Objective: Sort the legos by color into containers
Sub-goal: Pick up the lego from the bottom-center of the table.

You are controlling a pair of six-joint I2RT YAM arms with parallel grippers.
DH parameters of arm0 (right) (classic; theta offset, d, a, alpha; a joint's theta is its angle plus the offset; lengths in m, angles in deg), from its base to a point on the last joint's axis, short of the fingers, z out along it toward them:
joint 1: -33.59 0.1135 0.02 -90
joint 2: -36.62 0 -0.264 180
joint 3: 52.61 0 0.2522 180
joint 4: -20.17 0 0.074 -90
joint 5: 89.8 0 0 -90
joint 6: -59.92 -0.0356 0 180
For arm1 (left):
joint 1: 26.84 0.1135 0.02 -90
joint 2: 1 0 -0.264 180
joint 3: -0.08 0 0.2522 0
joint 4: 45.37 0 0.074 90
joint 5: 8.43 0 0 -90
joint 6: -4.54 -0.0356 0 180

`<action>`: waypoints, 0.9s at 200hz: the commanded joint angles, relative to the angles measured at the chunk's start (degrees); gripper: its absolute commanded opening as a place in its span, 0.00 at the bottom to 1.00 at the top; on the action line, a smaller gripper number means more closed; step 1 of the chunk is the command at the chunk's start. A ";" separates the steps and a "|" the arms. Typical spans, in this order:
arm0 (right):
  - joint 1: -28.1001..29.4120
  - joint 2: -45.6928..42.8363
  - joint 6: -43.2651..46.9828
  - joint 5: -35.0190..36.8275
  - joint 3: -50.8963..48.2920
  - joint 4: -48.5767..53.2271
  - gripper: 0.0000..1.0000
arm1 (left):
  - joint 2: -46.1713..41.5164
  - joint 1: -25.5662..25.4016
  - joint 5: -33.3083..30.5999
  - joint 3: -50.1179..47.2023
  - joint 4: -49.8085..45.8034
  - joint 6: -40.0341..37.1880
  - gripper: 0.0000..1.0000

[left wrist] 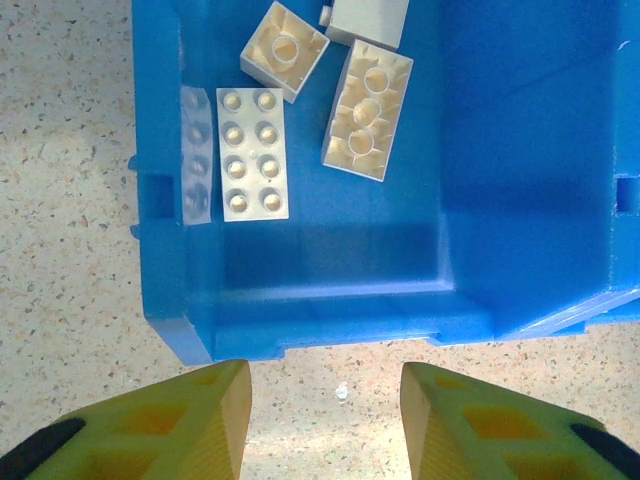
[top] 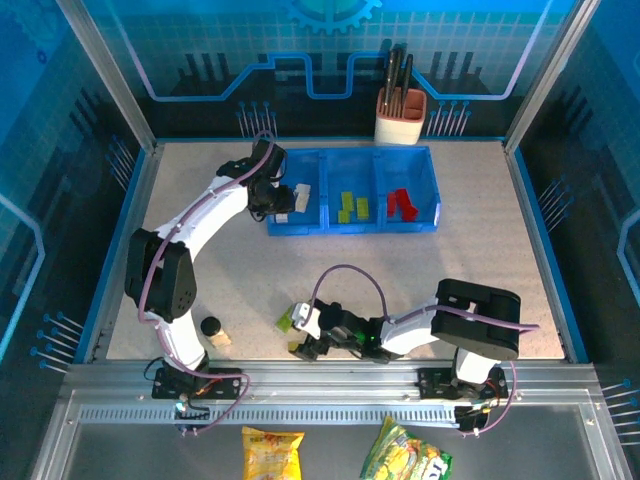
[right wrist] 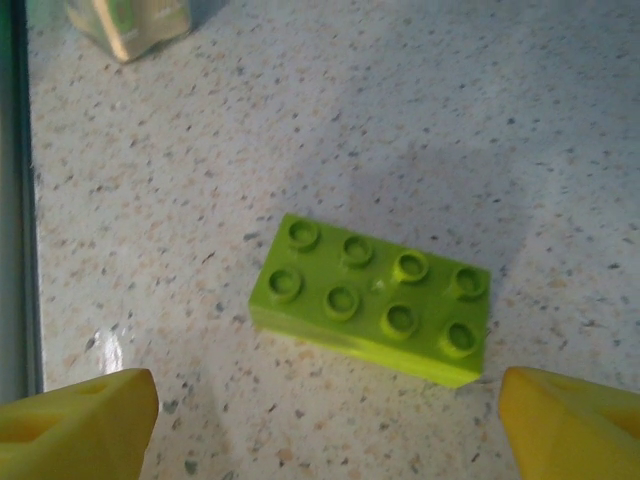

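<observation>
The blue tray holds cream legos in its left compartment, lime ones in the middle and red ones on the right. My left gripper hovers open at the left compartment's outer edge, nothing between its fingers. In the left wrist view, several cream bricks lie in that compartment beyond the left gripper. A lime green brick lies studs up on the table, just ahead of my wide-open right gripper. From above, that brick sits by the right gripper.
A black cylinder and a small cream piece sit near the left arm's base. A beige utensil holder stands behind the tray. Two snack bags lie below the front rail. A cream object lies beyond the lime brick.
</observation>
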 commanded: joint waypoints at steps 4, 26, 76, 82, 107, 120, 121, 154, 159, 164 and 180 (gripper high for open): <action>0.62 1.66 -2.26 4.08 1.66 -4.10 0.93 | -1.95 -0.08 0.48 -0.90 0.52 0.93 0.44; 0.82 2.98 -2.84 5.20 3.03 -3.27 0.96 | -1.99 -0.03 0.39 -0.90 0.46 0.73 0.44; 1.04 7.30 -6.23 5.57 6.53 -2.84 0.97 | -2.13 -0.03 -0.08 -0.84 0.15 0.13 0.44; 1.22 7.78 -6.31 5.76 7.00 -2.30 0.97 | -2.21 0.00 -0.16 -0.95 0.11 0.11 0.44; 1.31 8.55 -6.56 6.59 8.40 -0.44 0.95 | -2.34 0.07 -0.46 -1.25 0.09 0.05 0.44; 1.38 8.87 -6.58 6.44 8.79 0.08 0.94 | -2.35 0.04 -0.45 -1.26 0.15 0.11 0.44; 1.34 8.95 -6.62 6.44 8.93 0.10 0.94 | -2.39 0.04 -0.46 -1.26 0.15 0.11 0.44; 1.34 9.51 -6.70 6.37 9.96 1.56 0.88 | -2.50 0.04 -0.30 -1.20 0.16 0.13 0.44; 1.30 9.60 -6.63 6.43 10.14 1.69 0.88 | -2.43 0.05 -0.34 -1.17 0.16 0.12 0.44; 1.32 9.70 -6.58 6.35 10.19 1.85 0.87 | -2.43 0.07 -0.42 -1.17 0.06 0.11 0.44; 1.33 9.77 -6.59 6.21 10.55 2.34 0.82 | -2.43 0.06 -0.70 -1.18 -0.02 -0.07 0.44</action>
